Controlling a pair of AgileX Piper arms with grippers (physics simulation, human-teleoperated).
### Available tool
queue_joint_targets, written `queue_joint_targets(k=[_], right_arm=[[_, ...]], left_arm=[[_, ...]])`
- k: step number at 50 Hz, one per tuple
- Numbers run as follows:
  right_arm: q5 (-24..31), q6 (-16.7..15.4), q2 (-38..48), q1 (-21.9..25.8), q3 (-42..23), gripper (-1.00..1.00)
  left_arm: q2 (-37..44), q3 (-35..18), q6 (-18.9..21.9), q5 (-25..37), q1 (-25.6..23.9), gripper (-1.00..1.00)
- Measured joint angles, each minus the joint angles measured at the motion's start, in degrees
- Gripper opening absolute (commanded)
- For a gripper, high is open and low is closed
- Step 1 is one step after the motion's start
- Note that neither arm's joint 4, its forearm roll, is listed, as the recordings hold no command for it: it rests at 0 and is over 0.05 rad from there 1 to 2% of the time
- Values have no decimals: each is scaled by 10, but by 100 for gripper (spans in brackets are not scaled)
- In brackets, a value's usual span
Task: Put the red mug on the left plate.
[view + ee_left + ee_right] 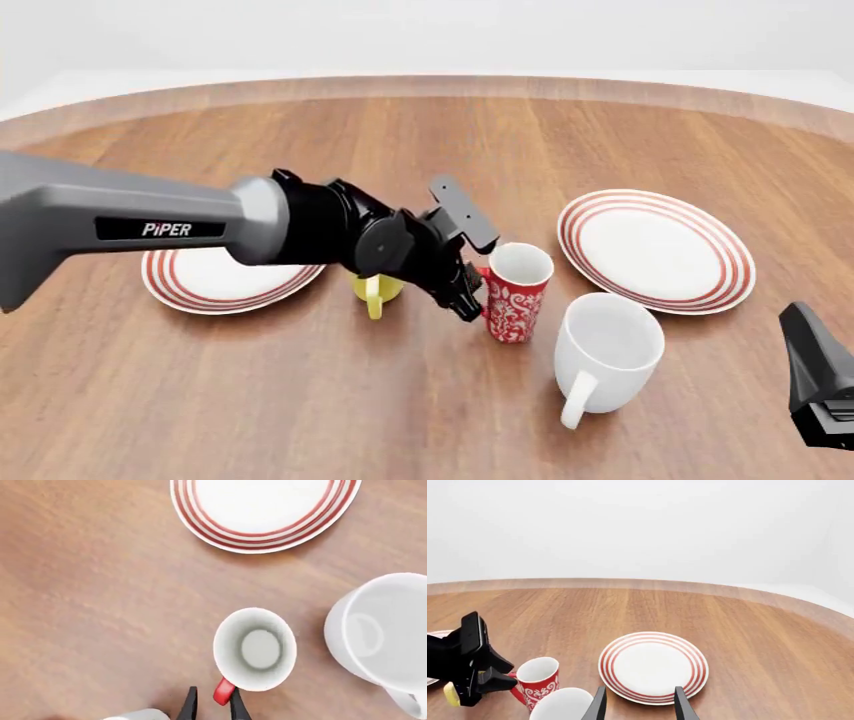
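Note:
The red mug [514, 297] with the white floral pattern stands upright on the table between the two plates. My left gripper [466, 288] is at its left side. In the left wrist view the mug [255, 649] shows from above, and its red handle [224, 691] lies between the fingers of my left gripper [212, 701], which are open, one touching the handle. The left plate [227, 277] lies behind my left arm, partly hidden. My right gripper [639, 704] is open and empty, low at the front right [814, 370].
The larger white mug [607, 350] stands just right of the red mug. The yellow mug [378, 291] sits under my left arm, mostly hidden. The right plate [654, 250] lies at the right, also in the right wrist view [654, 667].

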Motion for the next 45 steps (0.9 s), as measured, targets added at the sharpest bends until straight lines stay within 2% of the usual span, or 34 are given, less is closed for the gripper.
queue_joint_targets(k=[26, 45], right_arm=[[0, 0, 0, 0, 0, 100], [0, 0, 0, 0, 0, 100]], left_arm=[[-6, -3, -1, -23, 23, -100], [-55, -41, 13, 39, 56, -100]])
